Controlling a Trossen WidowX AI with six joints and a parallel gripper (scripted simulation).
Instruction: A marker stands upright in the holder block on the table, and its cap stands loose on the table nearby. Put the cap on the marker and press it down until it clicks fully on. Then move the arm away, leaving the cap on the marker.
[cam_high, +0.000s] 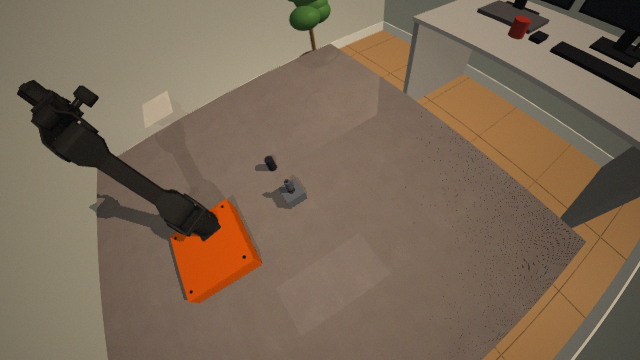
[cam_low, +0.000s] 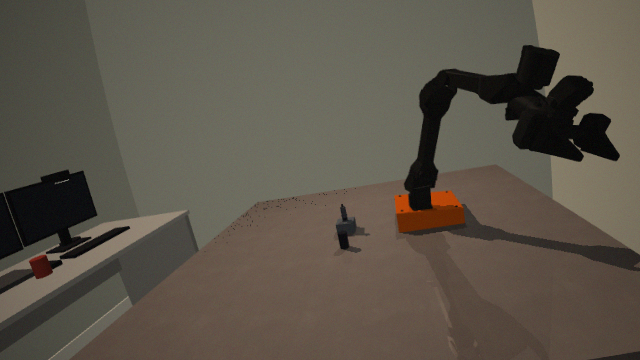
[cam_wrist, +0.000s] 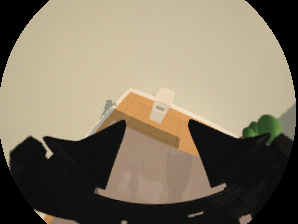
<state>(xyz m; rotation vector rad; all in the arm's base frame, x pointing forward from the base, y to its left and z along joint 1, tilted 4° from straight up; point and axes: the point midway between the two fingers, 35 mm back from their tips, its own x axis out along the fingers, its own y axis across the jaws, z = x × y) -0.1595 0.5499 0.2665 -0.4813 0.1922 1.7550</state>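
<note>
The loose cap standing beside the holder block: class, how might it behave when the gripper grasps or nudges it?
The cap is a small upright cylinder, so a sideways nudge could well tip it, and then it may roll. It looks rigid, unlikely to flex in the open gripper. Being tiny, it is probably light and easily knocked.
</note>
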